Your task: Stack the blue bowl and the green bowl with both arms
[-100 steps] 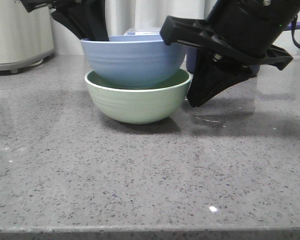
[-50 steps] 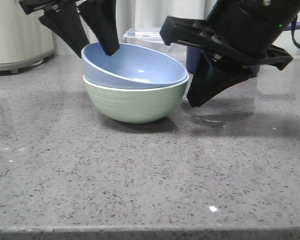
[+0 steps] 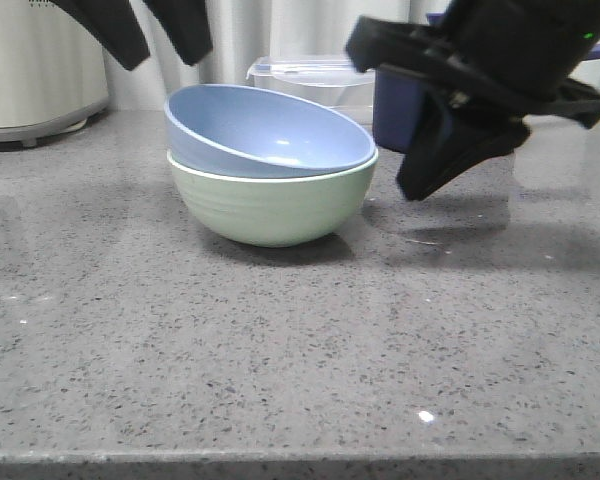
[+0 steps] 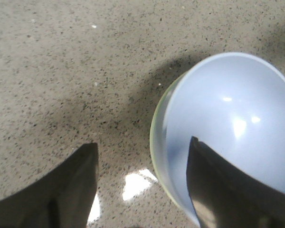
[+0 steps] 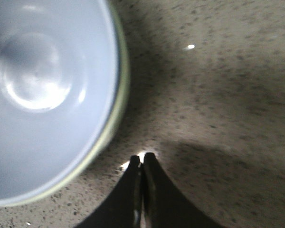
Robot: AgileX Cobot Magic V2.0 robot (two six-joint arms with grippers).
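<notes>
The blue bowl (image 3: pixel 268 132) sat nested inside the green bowl (image 3: pixel 272 207) on the grey speckled tabletop (image 3: pixel 280 360), a little left of centre. It lay tilted, its rim high on the left and sunk to the green rim on the right, its hollow facing forward.

The left gripper (image 3: pixel 158 30) hung above and behind the bowls' left edge, its two fingers spread apart and empty, touching neither bowl. In the left wrist view one finger (image 4: pixel 228 190) stood over the blue bowl's (image 4: pixel 237 123) near rim and the other over bare tabletop (image 4: pixel 85 71), with only a thin crescent of the green bowl (image 4: pixel 156 142) showing.

The right gripper (image 3: pixel 425 180) sat to the right of the bowls, raised off the tabletop and clear of the green bowl, its tip pointing down. In the right wrist view its fingers (image 5: pixel 142 190) pressed together with nothing between them, beside the stacked bowls, the blue bowl (image 5: pixel 42 95) filling the green bowl (image 5: pixel 115 114).

Behind the bowls stood a clear lidded container (image 3: pixel 315 80), and just right of it a dark navy vessel (image 3: pixel 398 108) partly hidden by the right arm. A cream appliance (image 3: pixel 35 65) stood at the far left, back against the pale curtain (image 3: pixel 280 25). Nothing lay between either gripper and the bowls.
</notes>
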